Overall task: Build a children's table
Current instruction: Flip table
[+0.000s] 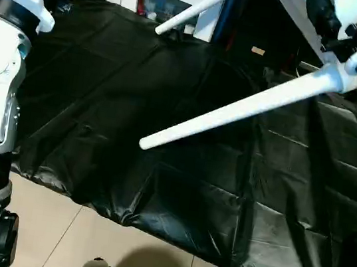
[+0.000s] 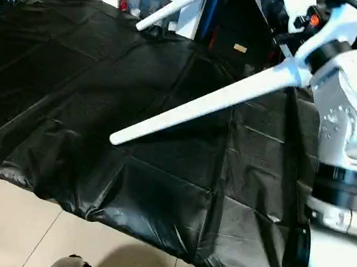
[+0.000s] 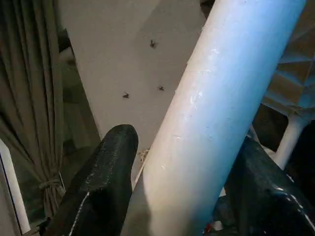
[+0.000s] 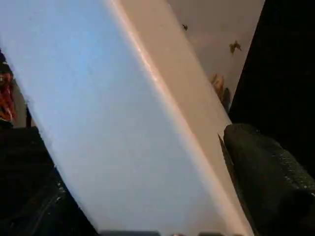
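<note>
Left gripper [image 3: 186, 139] is clamped on a white table leg [image 3: 216, 98], one black finger [image 3: 106, 182] on each side. Whether the right gripper [image 4: 147, 167] grips the white part [image 4: 113, 123] before it, I cannot tell. The children's table hangs raised above the black-draped surface [image 1: 156, 191], its nearer leg [image 1: 236, 108] and farther leg [image 1: 197, 5] jutting out. With one doubtful hold, the smooth tapered tube could slip or the table swing down.

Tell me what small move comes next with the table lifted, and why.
Probably lower the table so the near leg nears the black cloth. Its tip hangs above the cloth, and the left gripper straddles a white leg.
</note>
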Controlling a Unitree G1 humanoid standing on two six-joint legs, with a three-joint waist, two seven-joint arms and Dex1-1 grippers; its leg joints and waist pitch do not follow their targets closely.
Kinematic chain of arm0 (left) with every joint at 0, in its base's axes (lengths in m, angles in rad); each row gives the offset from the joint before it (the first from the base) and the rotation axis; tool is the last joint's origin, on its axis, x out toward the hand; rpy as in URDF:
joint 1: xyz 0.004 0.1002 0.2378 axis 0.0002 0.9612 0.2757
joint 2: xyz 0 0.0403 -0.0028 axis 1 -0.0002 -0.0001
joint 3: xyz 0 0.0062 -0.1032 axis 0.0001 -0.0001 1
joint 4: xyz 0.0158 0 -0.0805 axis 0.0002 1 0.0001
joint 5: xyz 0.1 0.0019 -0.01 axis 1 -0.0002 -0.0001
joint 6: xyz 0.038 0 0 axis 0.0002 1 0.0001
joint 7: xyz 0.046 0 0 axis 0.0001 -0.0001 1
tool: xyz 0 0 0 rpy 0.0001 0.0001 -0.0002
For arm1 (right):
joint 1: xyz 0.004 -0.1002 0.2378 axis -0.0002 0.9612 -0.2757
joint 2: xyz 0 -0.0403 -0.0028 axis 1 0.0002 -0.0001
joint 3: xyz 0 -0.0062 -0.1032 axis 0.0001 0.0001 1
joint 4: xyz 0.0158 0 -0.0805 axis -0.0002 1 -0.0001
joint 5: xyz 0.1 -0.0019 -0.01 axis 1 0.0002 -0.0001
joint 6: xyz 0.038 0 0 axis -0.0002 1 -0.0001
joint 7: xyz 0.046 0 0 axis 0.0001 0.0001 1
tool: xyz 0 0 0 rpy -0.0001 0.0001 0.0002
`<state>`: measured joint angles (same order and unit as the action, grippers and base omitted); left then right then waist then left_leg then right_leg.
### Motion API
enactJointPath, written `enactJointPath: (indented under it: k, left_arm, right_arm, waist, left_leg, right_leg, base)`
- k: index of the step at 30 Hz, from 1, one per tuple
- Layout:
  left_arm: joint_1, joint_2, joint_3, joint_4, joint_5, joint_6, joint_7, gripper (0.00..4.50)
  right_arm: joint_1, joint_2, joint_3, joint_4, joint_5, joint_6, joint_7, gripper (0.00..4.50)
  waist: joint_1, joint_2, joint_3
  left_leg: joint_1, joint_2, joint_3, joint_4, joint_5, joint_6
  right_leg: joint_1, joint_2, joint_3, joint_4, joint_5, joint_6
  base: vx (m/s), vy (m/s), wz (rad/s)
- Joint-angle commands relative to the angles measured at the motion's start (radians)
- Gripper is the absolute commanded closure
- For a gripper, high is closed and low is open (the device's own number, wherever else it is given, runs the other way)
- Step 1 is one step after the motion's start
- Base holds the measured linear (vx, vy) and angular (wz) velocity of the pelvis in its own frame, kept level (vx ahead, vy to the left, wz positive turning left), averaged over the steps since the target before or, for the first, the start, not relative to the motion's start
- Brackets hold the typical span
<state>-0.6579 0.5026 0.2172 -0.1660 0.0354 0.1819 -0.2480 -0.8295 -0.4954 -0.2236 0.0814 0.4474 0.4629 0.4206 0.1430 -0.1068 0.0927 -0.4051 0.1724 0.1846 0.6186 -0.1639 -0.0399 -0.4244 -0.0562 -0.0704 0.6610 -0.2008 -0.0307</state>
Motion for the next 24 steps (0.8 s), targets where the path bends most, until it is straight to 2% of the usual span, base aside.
enactJointPath:
  k: [1, 3, 5, 6, 9, 11, 13, 14, 17, 19, 20, 24]
  left_arm:
    - [0.007, -0.025, 0.105, 0.098, -0.047, 0.078, 0.084, 2.05]
    - [0.009, -0.027, 0.105, 0.098, -0.048, 0.080, 0.085, 2.05]
    - [0.011, -0.028, 0.104, 0.095, -0.046, 0.085, 0.088, 2.05]
    - [0.011, -0.029, 0.104, 0.093, -0.046, 0.088, 0.090, 2.05]
    - [0.009, -0.028, 0.103, 0.091, -0.046, 0.092, 0.092, 2.05]
    - [0.008, -0.028, 0.104, 0.090, -0.047, 0.093, 0.092, 2.05]
    - [0.006, -0.029, 0.103, 0.088, -0.048, 0.095, 0.092, 2.05]
    - [0.004, -0.031, 0.102, 0.086, -0.048, 0.097, 0.093, 2.05]
    - [0.002, -0.035, 0.102, 0.082, -0.050, 0.099, 0.095, 2.25]
    - [0.001, -0.036, 0.102, 0.079, -0.049, 0.101, 0.096, 2.25]
    - [0.001, -0.037, 0.103, 0.077, -0.048, 0.103, 0.096, 2.28]
    - [0.002, -0.040, 0.106, 0.073, -0.047, 0.112, 0.096, 2.37]
  right_arm:
    - [-0.029, 0.006, -0.097, -0.168, 0.249, -0.059, 0.222, 0.78]
    - [-0.031, 0.008, -0.103, -0.169, 0.251, -0.060, 0.213, 0.78]
    - [-0.038, 0.003, -0.104, -0.156, 0.231, -0.070, 0.195, 0.78]
    - [-0.037, -0.020, -0.075, -0.141, 0.174, -0.088, 0.190, 0.78]
    - [-0.021, -0.049, -0.021, -0.131, 0.090, -0.107, 0.202, 0.78]
    - [-0.009, -0.066, 0.017, -0.132, 0.040, -0.112, 0.199, 0.46]
    - [0.006, -0.072, 0.070, -0.138, -0.004, -0.141, 0.221, 0.34]
    - [0.017, -0.074, 0.105, -0.149, -0.040, -0.168, 0.225, 0.34]
    - [0.027, -0.060, 0.130, -0.166, -0.056, -0.190, 0.218, 0.00]
    - [0.025, -0.046, 0.128, -0.170, -0.054, -0.204, 0.211, 0.00]
    - [0.022, -0.040, 0.125, -0.170, -0.060, -0.215, 0.210, 0.00]
    - [0.029, -0.034, 0.114, -0.185, -0.038, -0.230, 0.254, 0.00]
  waist:
    - [0.002, 0.007, -0.096]
    - [-0.001, 0.010, -0.096]
    - [-0.001, 0.009, -0.095]
    - [-0.001, 0.010, -0.095]
    - [0.000, 0.009, -0.095]
    - [0.001, 0.009, -0.095]
    - [-0.001, 0.007, -0.090]
    - [0.001, 0.011, -0.089]
    - [-0.004, 0.017, -0.085]
    - [-0.002, 0.014, -0.085]
    - [-0.002, 0.018, -0.085]
    - [-0.002, 0.020, -0.087]
  left_leg:
    - [0.029, 0.055, -0.022, -0.060, -0.074, -0.023]
    - [0.030, 0.054, -0.022, -0.061, -0.085, -0.027]
    - [0.031, 0.054, -0.022, -0.061, -0.100, -0.033]
    - [0.030, 0.053, -0.022, -0.061, -0.103, -0.036]
    - [0.030, 0.053, -0.022, -0.060, -0.096, -0.037]
    - [0.026, 0.053, -0.022, -0.057, -0.114, -0.029]
    - [0.027, 0.054, -0.023, -0.060, -0.136, -0.018]
    - [0.030, 0.056, -0.026, -0.062, -0.148, -0.023]
    - [0.040, 0.061, -0.031, -0.069, -0.216, -0.047]
    - [0.046, 0.062, -0.031, -0.071, -0.244, -0.055]
    - [0.051, 0.063, -0.032, -0.071, -0.263, -0.059]
    - [0.051, 0.065, -0.036, -0.078, -0.285, -0.070]
  right_leg:
    - [0.066, -0.089, 0.059, -0.066, -0.025, -0.136]
    - [0.063, -0.087, 0.057, -0.068, -0.045, -0.141]
    - [0.062, -0.088, 0.058, -0.071, -0.068, -0.138]
    - [0.063, -0.088, 0.058, -0.072, -0.076, -0.135]
    - [0.063, -0.087, 0.058, -0.071, -0.068, -0.133]
    - [0.066, -0.089, 0.058, -0.071, -0.068, -0.132]
    - [0.064, -0.091, 0.059, -0.078, -0.109, -0.120]
    - [0.061, -0.092, 0.057, -0.081, -0.149, -0.113]
    - [0.052, -0.093, 0.056, -0.092, -0.246, -0.110]
    - [0.047, -0.093, 0.055, -0.095, -0.267, -0.108]
    - [0.044, -0.094, 0.055, -0.095, -0.274, -0.112]
    - [0.047, -0.095, 0.053, -0.095, -0.250, -0.114]
  base:
    - [0.000, 0.000, 0.00]
    - [0.000, 0.000, 0.00]
    - [0.000, 0.000, 0.00]
    - [0.000, 0.000, 0.00]
    - [0.000, 0.000, 0.00]
    - [0.000, 0.000, 0.00]
    - [0.000, 0.000, 0.00]
    - [0.000, 0.000, 0.00]
    - [0.000, 0.000, 0.00]
    - [0.000, 0.000, 0.00]
    - [0.000, 0.000, 0.00]
    - [0.000, 0.000, 0.00]
